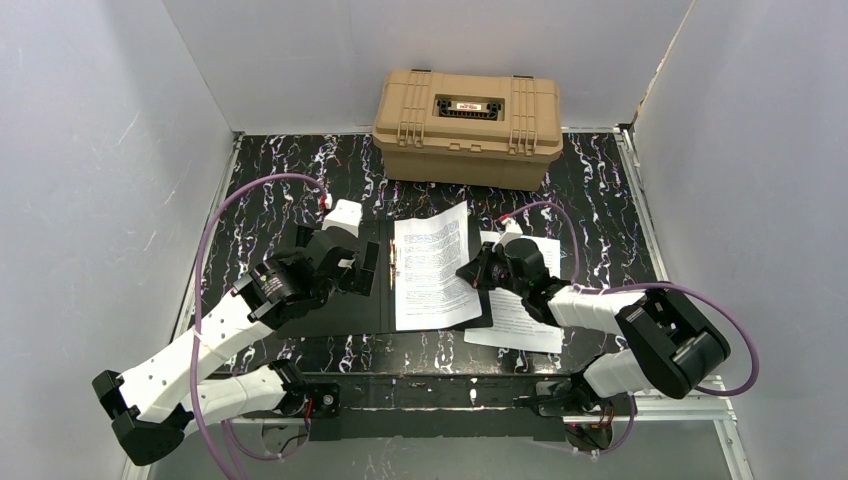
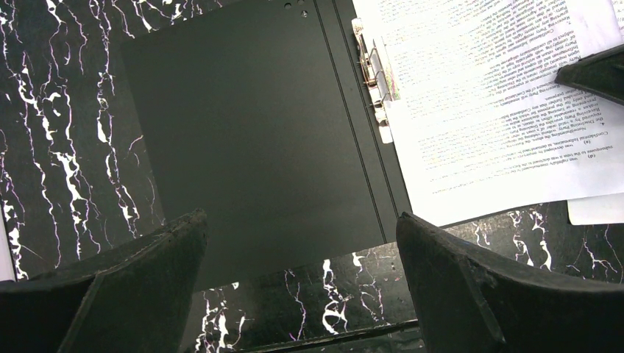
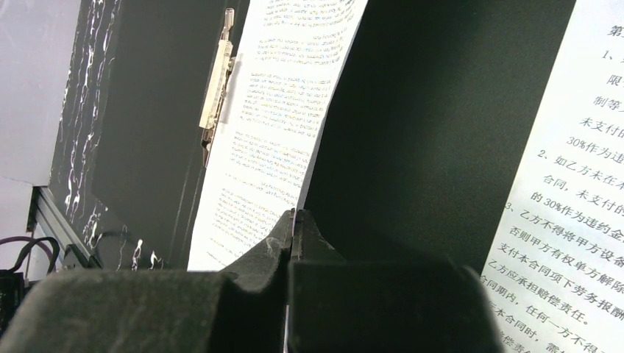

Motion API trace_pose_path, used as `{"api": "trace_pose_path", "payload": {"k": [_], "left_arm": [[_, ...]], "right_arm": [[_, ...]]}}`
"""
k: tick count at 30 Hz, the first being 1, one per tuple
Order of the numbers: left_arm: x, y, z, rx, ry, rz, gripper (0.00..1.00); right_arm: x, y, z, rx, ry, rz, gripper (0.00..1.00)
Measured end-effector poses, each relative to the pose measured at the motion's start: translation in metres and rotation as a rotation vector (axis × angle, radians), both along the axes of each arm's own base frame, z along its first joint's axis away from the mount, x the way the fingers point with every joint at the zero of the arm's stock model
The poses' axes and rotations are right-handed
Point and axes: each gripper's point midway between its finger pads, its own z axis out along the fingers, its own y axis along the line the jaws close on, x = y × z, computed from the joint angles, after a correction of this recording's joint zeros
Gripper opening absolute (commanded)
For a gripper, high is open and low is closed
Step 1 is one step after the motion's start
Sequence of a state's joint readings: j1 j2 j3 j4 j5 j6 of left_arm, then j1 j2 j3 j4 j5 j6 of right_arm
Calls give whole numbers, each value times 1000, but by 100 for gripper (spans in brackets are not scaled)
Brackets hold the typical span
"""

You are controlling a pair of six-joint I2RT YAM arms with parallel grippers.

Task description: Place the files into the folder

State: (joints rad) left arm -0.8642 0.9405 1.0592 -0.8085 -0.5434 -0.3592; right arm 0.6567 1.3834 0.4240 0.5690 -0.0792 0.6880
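The folder (image 1: 385,312) lies open on the table, black inside up, with a metal clip (image 2: 371,77) by its spine. One of the files, a printed sheet (image 1: 430,270), lies over the folder's right half. My right gripper (image 3: 293,217) is shut on that sheet's right edge (image 3: 272,125), which is lifted off the black cover (image 3: 434,125). A second sheet (image 1: 515,325) lies on the table right of the folder, partly under the right arm. My left gripper (image 2: 302,228) hangs open above the middle of the folder's left half (image 2: 250,125), holding nothing.
A tan plastic hard case (image 1: 467,125) stands shut at the back of the table. White walls close in left, right and behind. A metal rail (image 1: 430,390) with both arm bases runs along the near edge.
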Motion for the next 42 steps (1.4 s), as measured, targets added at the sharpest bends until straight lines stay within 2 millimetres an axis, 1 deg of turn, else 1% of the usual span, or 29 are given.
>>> {"api": "trace_pose_path", "payload": {"k": [1, 3, 10, 14, 19, 24, 28, 35, 38, 42], "left_arm": [[0, 0, 0, 0, -1, 0, 98], [0, 0, 0, 0, 0, 0, 98], [0, 0, 0, 0, 0, 0, 98], [0, 0, 0, 0, 0, 0, 98], [0, 0, 0, 0, -1, 0, 98], [0, 0, 1, -1, -2, 0, 98], [0, 0, 1, -2, -2, 0, 98], [0, 0, 1, -2, -2, 0, 98], [0, 0, 1, -2, -2, 0, 98], [0, 0, 1, -2, -2, 0, 98]], "right_arm": [[0, 0, 0, 0, 1, 2, 1], [0, 0, 0, 1, 1, 3, 6], [0, 1, 1, 1, 2, 5, 42], [1, 0, 0, -12, 3, 5, 53], [2, -3, -4, -43, 10, -9, 70], [5, -11, -10, -98, 17, -33, 83], [6, -20, -12, -145, 15, -57, 86], [8, -37, -8, -221, -3, -103, 86], [9, -47, -2, -261, -18, -129, 87], [12, -67, 10, -340, -37, -197, 89]]}}
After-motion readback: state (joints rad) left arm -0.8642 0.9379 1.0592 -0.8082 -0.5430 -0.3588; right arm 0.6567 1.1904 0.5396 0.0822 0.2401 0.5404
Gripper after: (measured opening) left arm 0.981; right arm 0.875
